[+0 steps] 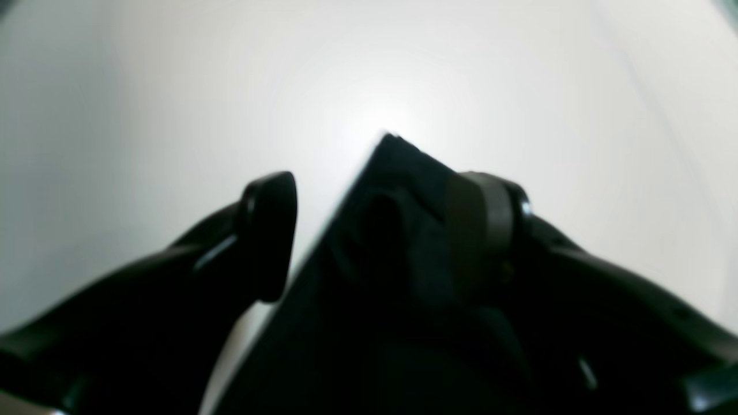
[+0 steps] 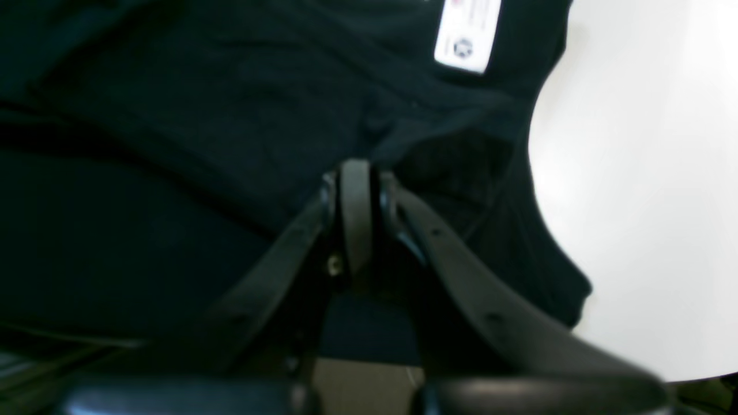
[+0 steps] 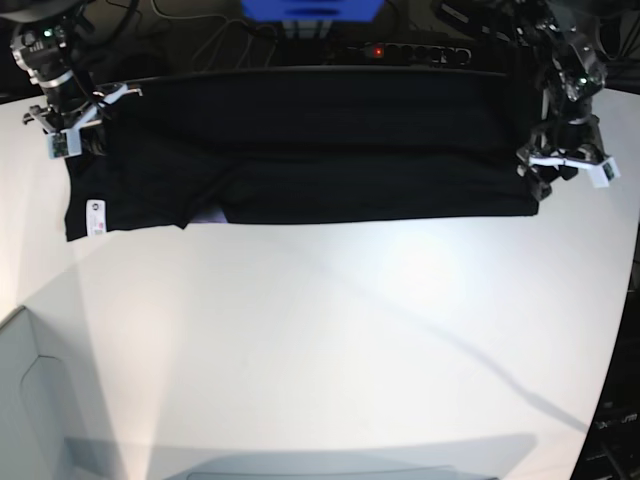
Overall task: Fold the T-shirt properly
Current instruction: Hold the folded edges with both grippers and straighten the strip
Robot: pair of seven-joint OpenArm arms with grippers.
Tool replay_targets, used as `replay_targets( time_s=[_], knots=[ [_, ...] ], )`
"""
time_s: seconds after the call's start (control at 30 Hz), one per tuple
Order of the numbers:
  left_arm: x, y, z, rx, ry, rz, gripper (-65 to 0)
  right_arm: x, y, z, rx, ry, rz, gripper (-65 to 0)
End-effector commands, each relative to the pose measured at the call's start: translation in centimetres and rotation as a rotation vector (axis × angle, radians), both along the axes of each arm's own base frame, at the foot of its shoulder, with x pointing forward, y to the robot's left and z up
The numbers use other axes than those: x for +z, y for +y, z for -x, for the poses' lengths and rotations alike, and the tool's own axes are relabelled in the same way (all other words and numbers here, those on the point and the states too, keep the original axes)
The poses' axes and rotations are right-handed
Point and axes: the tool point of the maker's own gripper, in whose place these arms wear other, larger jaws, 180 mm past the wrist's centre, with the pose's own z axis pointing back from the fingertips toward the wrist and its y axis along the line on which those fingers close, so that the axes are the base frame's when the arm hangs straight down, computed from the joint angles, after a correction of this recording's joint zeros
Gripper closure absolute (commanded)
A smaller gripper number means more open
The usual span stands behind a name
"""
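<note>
Base view is showing the white desk carrying the T-shirt, which is lying as a long black band across the far part of the surface, its long axis running side to side. One end is reaching the left end effector at that view's right, and the other end is sitting by the right end effector at that view's left. The small white label is showing at the near corner of that second end. In the left wrist view, the left end effector is standing spread over a pointed corner of the cloth, neither finger touching it. In the right wrist view, the right end effector is pressing together on a pinch of black cloth.
</note>
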Motion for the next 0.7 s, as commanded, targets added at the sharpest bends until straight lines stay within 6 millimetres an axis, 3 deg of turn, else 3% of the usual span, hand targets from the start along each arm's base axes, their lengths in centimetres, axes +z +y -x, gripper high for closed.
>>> replay_targets(
  time_s=[0.0,0.2,0.53,0.67],
  knots=[
    [0.7,-0.2,-1.0,-0.018,-0.031,-0.014,-39.4,0.8,-0.1,-0.2,0.012,-0.027,0.008,0.0],
    [-1.6,-2.7,-3.1,-0.083,0.016,0.004,-37.2,0.8,-0.1,-0.2,0.012,-0.027,0.008,0.0],
    [-3.2,-2.7,-3.2,-0.080,0.049,0.029,0.0,0.3,-0.6,0.1,0.003,-0.012,0.007,0.0],
    [-2.9,-2.6,-2.2,-0.085,0.055,0.019,-0.1,0.3,-0.5,0.0,0.005,-0.013,0.005,0.0]
  ],
)
